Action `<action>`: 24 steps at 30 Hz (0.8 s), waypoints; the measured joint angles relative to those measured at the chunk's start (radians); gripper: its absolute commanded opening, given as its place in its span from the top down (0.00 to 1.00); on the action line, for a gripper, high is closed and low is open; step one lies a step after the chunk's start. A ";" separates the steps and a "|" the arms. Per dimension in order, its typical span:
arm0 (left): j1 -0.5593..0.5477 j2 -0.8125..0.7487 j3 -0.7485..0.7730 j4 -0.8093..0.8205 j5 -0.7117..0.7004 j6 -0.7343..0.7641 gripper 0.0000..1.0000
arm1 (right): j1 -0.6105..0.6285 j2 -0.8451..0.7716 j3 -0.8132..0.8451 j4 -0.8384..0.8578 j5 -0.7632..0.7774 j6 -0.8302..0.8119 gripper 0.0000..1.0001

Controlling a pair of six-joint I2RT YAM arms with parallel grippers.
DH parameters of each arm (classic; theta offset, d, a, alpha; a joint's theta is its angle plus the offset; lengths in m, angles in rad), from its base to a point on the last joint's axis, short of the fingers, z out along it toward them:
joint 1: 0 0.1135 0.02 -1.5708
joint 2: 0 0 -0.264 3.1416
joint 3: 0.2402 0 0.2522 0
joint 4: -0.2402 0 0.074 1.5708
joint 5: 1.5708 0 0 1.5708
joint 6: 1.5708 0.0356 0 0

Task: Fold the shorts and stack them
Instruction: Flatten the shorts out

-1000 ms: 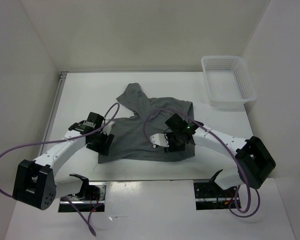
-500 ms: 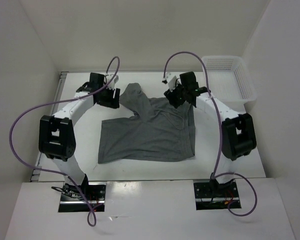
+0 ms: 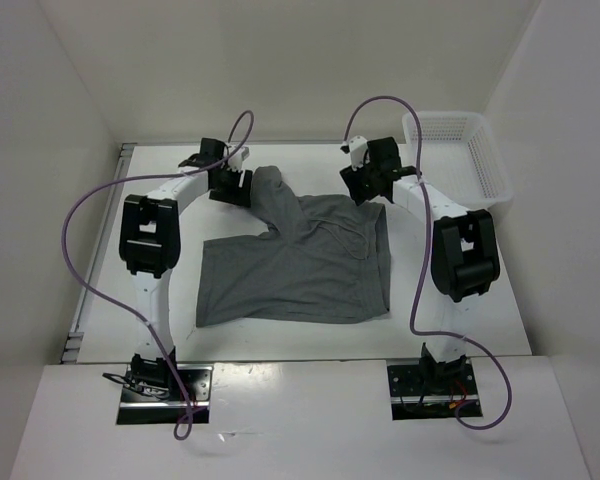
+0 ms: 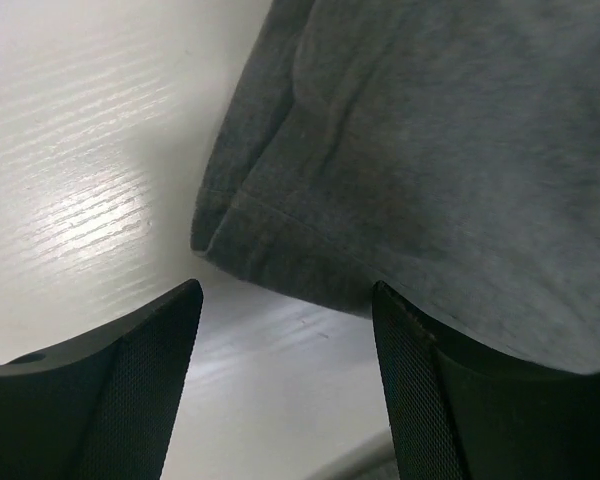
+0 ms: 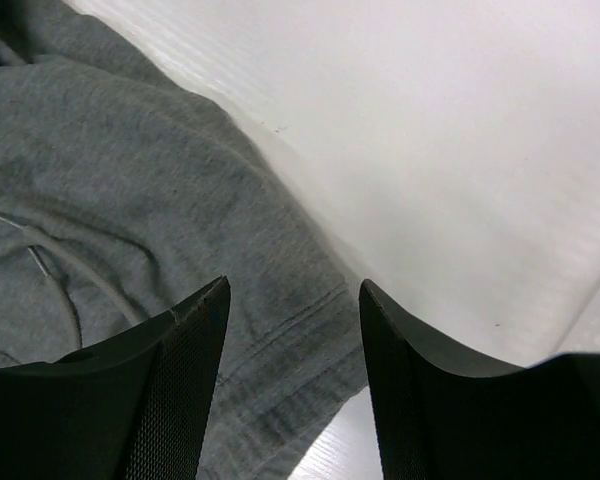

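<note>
White walls box in a white bench [image 3: 310, 338]. The shorts [image 3: 300, 270] lie spread across its middle, mostly flat, with one part bunched up toward the far left. A white mesh basket [image 3: 456, 160] sits off at the far right corner. My left end effector [image 4: 285, 300] hangs open just above the far-left hem, holding nothing. My right end effector [image 5: 292, 292] is likewise open and empty above the far-right edge, near a pale drawstring [image 5: 50, 265]. The grey cloth looks light, soft and limp, so I judge it will sag and drag rather than keep its shape. A seamed hem or corner seems the best hold, pinched through both layers at each side so the fold lifts evenly.
</note>
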 measured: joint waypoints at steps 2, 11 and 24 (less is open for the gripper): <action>0.000 0.029 0.008 -0.003 -0.019 0.000 0.24 | -0.002 0.000 -0.001 0.006 0.007 -0.004 0.40; -0.008 0.066 0.058 0.003 -0.062 0.001 0.37 | -0.004 0.000 -0.041 0.015 0.026 -0.032 0.40; -0.018 0.108 0.108 -0.005 0.018 0.001 1.00 | -0.036 0.001 -0.079 0.037 0.078 -0.063 0.33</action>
